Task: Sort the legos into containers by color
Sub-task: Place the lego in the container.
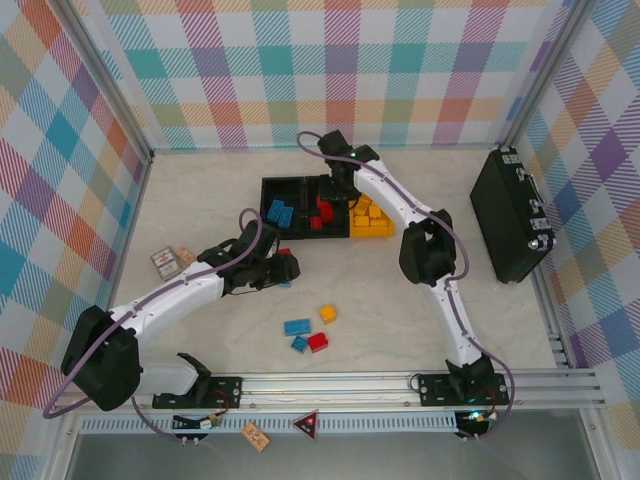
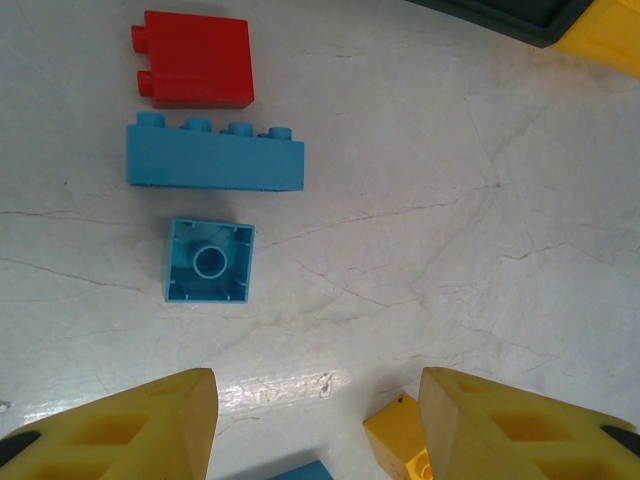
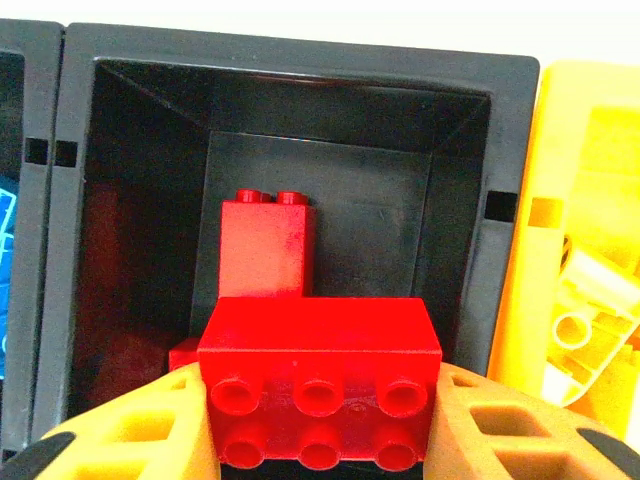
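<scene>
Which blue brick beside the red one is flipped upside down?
The small square blue brick, hollow underside showing; the long blue brick lies sideways, studs toward the red brick.

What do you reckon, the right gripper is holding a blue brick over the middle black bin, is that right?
Not quite. The brick clamped in the right gripper is red, not blue. The right wrist view shows it, and it is over the middle black bin, as you said.

Black latched case (image 1: 512,215) at right, two printed cards (image 1: 163,262) at left, plaid walls (image 1: 330,60)
</scene>
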You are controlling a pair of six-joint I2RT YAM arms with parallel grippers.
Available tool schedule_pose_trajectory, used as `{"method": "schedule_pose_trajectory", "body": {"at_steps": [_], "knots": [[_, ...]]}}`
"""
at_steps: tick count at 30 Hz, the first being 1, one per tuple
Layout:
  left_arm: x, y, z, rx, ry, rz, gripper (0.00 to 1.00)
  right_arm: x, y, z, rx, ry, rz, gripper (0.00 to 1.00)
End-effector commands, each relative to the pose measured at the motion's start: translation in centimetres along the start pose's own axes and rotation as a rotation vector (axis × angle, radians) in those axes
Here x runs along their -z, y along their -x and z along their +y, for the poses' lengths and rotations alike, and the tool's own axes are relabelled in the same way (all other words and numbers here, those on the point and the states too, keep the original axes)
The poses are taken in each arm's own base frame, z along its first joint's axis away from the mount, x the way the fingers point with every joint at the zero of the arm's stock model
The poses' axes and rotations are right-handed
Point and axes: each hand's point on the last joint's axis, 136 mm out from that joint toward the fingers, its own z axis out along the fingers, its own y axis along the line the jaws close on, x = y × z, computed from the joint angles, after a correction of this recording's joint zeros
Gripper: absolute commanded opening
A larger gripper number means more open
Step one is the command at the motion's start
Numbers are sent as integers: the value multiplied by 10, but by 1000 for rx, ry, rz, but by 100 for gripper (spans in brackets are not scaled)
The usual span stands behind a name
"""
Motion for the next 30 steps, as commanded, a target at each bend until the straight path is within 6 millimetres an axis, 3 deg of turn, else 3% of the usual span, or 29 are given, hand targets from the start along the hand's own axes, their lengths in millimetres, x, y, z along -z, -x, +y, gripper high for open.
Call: {"method": "schedule_pose_trajectory", "body": {"at_steps": [1, 8, 16, 24, 30], "knots": [[5, 0, 6, 23, 16, -7, 55, 1, 6, -4, 21, -23, -7, 42], [7, 1, 5, 22, 17, -8, 55, 1, 9, -4, 13, -26, -18, 54], [7, 4, 3, 21, 18, -18, 55, 18, 17, -1, 14, -9, -53, 57], [12, 8, 9, 35, 44, -49, 56, 68, 25, 12, 20, 77, -145, 56], [11, 7, 16, 36, 78, -51, 56, 103, 5, 17, 15, 162, -175, 56]]}}
